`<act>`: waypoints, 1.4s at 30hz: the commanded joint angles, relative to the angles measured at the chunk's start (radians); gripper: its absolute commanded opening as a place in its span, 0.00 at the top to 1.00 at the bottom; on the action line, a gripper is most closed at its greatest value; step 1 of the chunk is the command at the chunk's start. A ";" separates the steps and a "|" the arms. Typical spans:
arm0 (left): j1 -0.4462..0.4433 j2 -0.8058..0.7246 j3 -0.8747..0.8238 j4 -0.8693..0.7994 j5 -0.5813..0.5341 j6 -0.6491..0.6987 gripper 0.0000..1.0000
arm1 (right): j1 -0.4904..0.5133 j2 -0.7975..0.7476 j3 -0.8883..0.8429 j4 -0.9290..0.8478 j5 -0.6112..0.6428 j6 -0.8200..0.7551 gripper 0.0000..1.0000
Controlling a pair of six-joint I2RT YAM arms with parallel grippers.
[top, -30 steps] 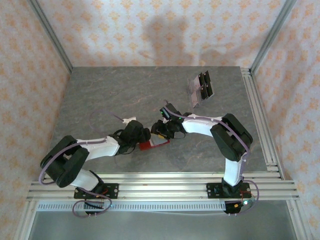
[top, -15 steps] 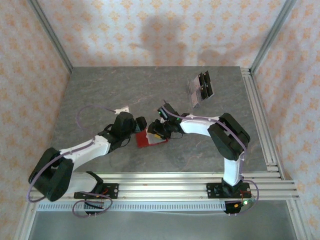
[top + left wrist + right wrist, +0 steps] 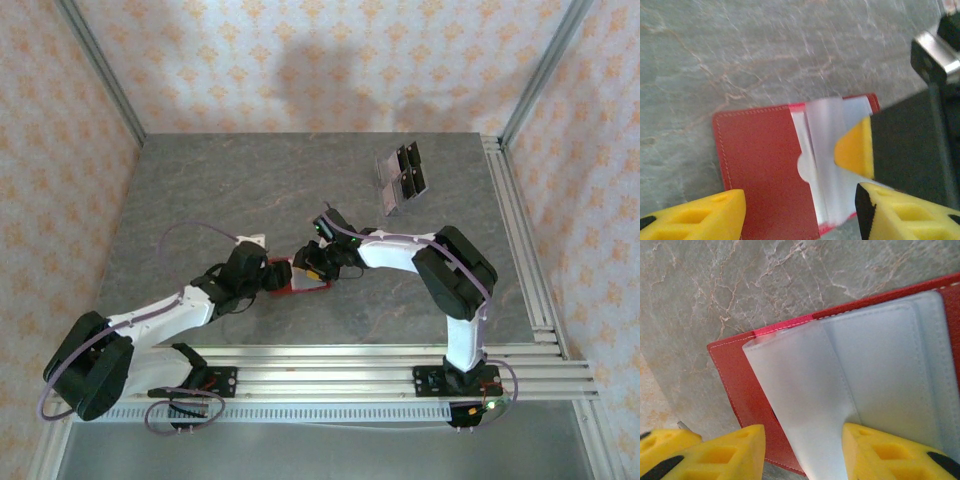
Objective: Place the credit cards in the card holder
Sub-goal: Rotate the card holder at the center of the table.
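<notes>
— The left gripper (image 3: 800, 200)?
— Jaws spread, astride the small square red folding card holder (image 3: 760, 160), open on the grey marbled table (image 3: 740, 50)
— The right gripper (image 3: 804, 432)?
— Spread too; one jaw seems to prop up the pale grey lining (image 3: 880, 365)
— The thin flat grey-mauve credit cards (image 3: 402, 180)?
— Well apart, far right; the right arm is nearer
</notes>
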 commanded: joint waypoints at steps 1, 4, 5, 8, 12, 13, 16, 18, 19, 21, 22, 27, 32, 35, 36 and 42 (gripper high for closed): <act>-0.032 0.007 -0.002 -0.038 0.008 0.043 0.41 | 0.006 0.020 0.023 0.015 -0.004 0.017 0.56; -0.054 0.031 -0.002 -0.036 -0.006 0.067 0.42 | 0.006 0.024 0.025 0.017 -0.005 0.021 0.56; -0.059 0.042 0.001 -0.033 -0.010 0.069 0.42 | 0.006 0.024 0.025 0.017 -0.007 0.021 0.56; -0.069 0.082 0.013 -0.023 -0.026 0.071 0.42 | 0.006 0.026 0.025 0.017 -0.006 0.022 0.56; -0.087 0.138 0.042 -0.019 -0.055 0.075 0.42 | 0.006 0.027 0.029 0.017 -0.010 0.024 0.56; -0.090 0.148 0.048 -0.019 -0.065 0.074 0.42 | 0.006 0.027 0.029 0.017 -0.010 0.024 0.56; -0.100 0.171 0.061 -0.012 -0.086 0.070 0.41 | 0.006 0.030 0.029 0.016 -0.012 0.022 0.56; -0.104 0.182 0.070 -0.010 -0.098 0.068 0.41 | 0.006 0.031 0.028 0.017 -0.013 0.022 0.56; -0.106 0.186 0.074 -0.009 -0.104 0.068 0.41 | 0.006 0.031 0.029 0.017 -0.015 0.023 0.56; -0.110 0.200 0.091 -0.030 -0.125 0.063 0.41 | 0.006 0.030 0.028 0.019 -0.017 0.023 0.56; -0.112 0.211 0.103 -0.050 -0.136 0.062 0.41 | 0.006 0.030 0.029 0.018 -0.017 0.022 0.56; -0.140 0.264 0.151 -0.124 -0.192 0.072 0.43 | 0.005 0.022 0.035 0.019 -0.022 0.024 0.56; -0.167 0.314 0.184 -0.172 -0.236 0.074 0.47 | 0.000 0.004 0.047 0.015 -0.023 0.027 0.56; -0.174 0.325 0.192 -0.177 -0.246 0.067 0.48 | -0.014 -0.016 0.053 0.010 -0.014 0.025 0.56; -0.174 0.327 0.192 -0.177 -0.245 0.066 0.48 | -0.022 -0.025 0.051 0.006 -0.010 0.021 0.56; -0.175 0.331 0.198 -0.176 -0.243 0.064 0.48 | -0.065 -0.059 0.049 -0.057 0.034 -0.035 0.55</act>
